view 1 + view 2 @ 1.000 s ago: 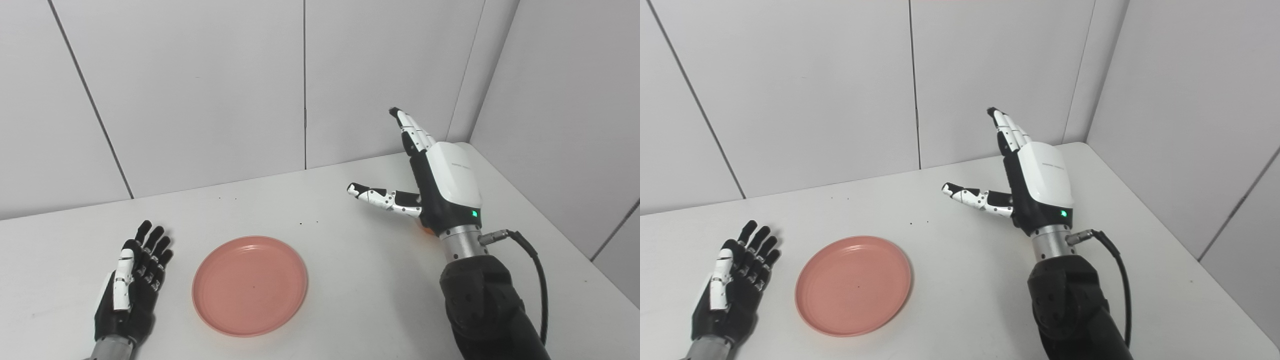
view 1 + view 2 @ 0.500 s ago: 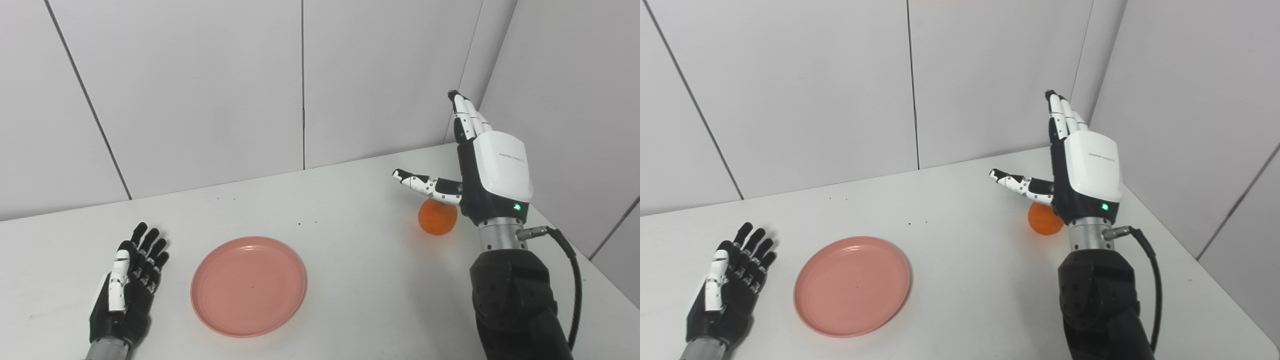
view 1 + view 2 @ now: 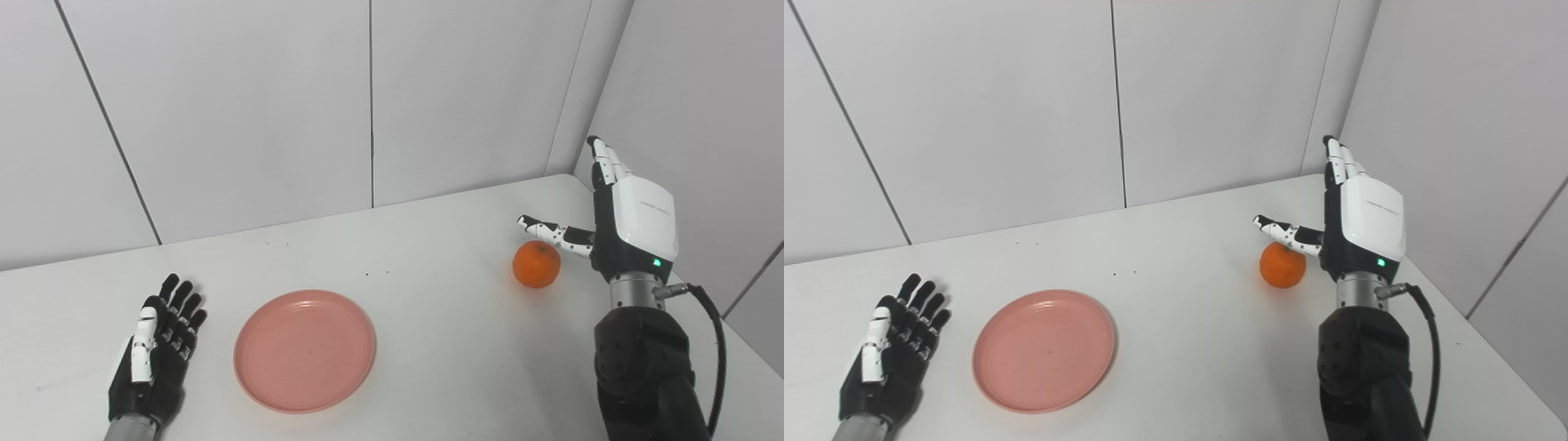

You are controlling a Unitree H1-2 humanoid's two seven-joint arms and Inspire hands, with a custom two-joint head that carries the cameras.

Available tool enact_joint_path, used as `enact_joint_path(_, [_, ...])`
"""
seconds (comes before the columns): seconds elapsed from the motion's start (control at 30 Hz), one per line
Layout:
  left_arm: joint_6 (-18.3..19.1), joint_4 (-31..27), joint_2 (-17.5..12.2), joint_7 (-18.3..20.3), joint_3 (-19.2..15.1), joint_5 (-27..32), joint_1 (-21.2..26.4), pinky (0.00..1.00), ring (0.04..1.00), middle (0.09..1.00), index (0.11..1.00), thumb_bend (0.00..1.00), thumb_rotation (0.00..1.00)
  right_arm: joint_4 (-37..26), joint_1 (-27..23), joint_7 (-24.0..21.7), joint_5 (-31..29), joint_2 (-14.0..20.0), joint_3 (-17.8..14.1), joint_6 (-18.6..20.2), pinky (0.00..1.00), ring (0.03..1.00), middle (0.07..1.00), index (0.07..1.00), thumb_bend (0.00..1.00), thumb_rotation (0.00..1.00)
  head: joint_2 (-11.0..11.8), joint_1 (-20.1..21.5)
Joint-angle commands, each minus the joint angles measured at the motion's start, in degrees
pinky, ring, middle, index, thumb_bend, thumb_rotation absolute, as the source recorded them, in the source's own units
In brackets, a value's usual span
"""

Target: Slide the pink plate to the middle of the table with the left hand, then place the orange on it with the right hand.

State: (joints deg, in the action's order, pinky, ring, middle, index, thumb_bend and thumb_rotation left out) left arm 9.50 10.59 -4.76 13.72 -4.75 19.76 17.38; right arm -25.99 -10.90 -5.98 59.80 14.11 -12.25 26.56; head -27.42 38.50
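Orange [image 3: 536, 264] is flanked by the spread, empty right hand [image 3: 631, 226], positioned for grasping; left hand [image 3: 156, 352] is rested open beside the pink plate [image 3: 304, 350]

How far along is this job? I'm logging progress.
The plate lies near the table's middle, and the left hand rests open beside it. The right hand is open next to the orange, which sits on the table, not gripped. Grasping and placing remain.
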Motion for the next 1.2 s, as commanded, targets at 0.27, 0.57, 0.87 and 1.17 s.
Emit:
enact_joint_path(0.27, [2.94,-1.84,-0.05,-0.57,0.25,-0.07,-1.09,1.0,0.985,0.987,0.986,0.3,1.0,4.27,-2.16,1.69,-6.3,1.34,-0.4,-0.04,0.71,0.849,0.911,0.938,0.96,0.48,-0.22,-0.19])
enact_joint_path(0.57, [4.7,-3.27,-0.05,-1.35,0.36,-0.43,-1.3,1.0,0.995,0.993,0.99,0.31,1.0,8.84,-3.17,0.64,-6.19,1.62,0.93,0.27,0.75,0.872,0.926,0.948,1.0,0.54,-0.14,0.25])
enact_joint_path(0.87, [4.56,-3.9,0.01,-1.52,0.39,-0.26,-1.59,1.0,0.983,0.986,0.983,0.29,1.0,13.62,-4.25,1.48,-7.74,2.67,1.82,0.23,0.74,0.872,0.921,0.937,1.0,0.52,-0.41,0.11])
enact_joint_path(1.17, [5.15,-4.15,-0.08,-1.53,0.3,0.07,-1.48,1.0,0.989,0.987,0.987,0.29,1.0,16.76,-5.31,1.79,-9.25,3.62,1.88,0.29,0.74,0.877,0.92,0.945,1.0,0.47,-0.5,0.04])
